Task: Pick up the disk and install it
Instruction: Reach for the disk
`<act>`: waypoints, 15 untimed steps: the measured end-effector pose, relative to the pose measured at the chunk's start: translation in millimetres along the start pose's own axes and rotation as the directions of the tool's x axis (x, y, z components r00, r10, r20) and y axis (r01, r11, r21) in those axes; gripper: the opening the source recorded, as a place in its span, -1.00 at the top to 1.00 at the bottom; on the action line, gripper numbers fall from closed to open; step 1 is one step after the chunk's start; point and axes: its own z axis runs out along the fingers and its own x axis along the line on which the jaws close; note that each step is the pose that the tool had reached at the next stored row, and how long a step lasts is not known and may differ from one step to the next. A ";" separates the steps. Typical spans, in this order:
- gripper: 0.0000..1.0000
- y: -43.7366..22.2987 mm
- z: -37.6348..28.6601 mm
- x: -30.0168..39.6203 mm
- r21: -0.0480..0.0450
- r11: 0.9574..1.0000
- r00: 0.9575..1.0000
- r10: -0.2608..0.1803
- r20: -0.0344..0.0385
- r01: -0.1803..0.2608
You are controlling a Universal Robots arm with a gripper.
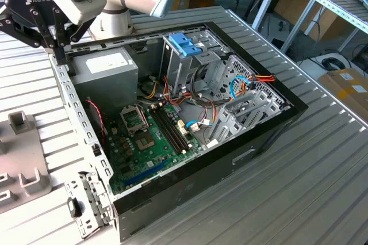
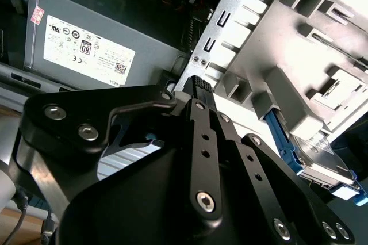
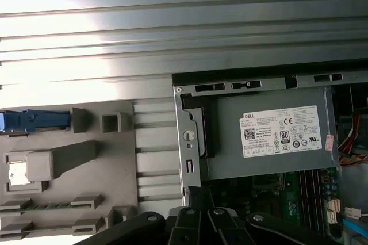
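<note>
Black case (image 1: 190,182) lies open nearest us in the exterior view, green motherboard (image 1: 152,141) inside. Farther back, upper left of the frame, the gripper (image 1: 57,49) hangs over the case's corner. Clenched or released? Can't tell. In the second wrist view, the blue-framed disk (image 2: 316,156) sits in the grey fixture (image 2: 287,55).

The exterior view overlooks the whole computer case (image 1: 230,161) obliquely; both wrist views closely share its ten-o'clock power supply (image 2: 86,49) (image 3: 270,141).
</note>
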 end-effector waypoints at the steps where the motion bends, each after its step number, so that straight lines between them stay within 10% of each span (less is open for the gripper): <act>1: 0.80 -0.1 0.0 0.9 0.000 1.000 1.000 0.000 0.000 0.000; 15: 0.80 -0.6 -0.2 7.6 0.000 1.000 1.000 0.000 0.000 0.000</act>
